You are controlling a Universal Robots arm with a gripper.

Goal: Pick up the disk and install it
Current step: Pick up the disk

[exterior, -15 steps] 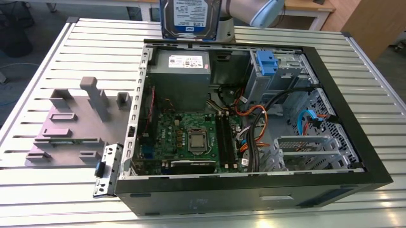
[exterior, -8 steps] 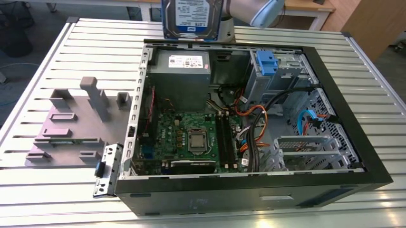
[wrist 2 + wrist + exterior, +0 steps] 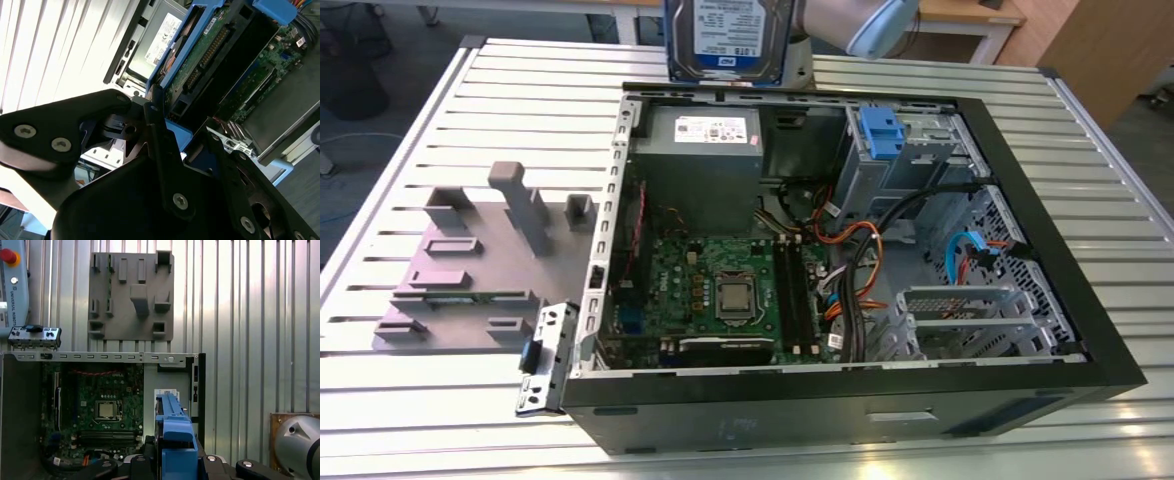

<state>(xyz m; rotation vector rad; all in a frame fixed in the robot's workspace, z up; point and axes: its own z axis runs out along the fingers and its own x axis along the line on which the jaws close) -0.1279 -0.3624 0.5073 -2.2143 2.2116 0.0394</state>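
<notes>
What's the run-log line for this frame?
state: holding | gripper: shut on silver rectangular hard disk in blue plastic carrier | pose: upright, above edge of open black computer case | installed: no

We look obliquely down at the computer case in the exterior view, straight down in the first wrist view, and closely, tilted, in the second. The first two share the motherboard.

Open black computer tower mid-frame, green motherboard inside; grey moulded block, possibly plastic, at the exterior view's left.
</notes>
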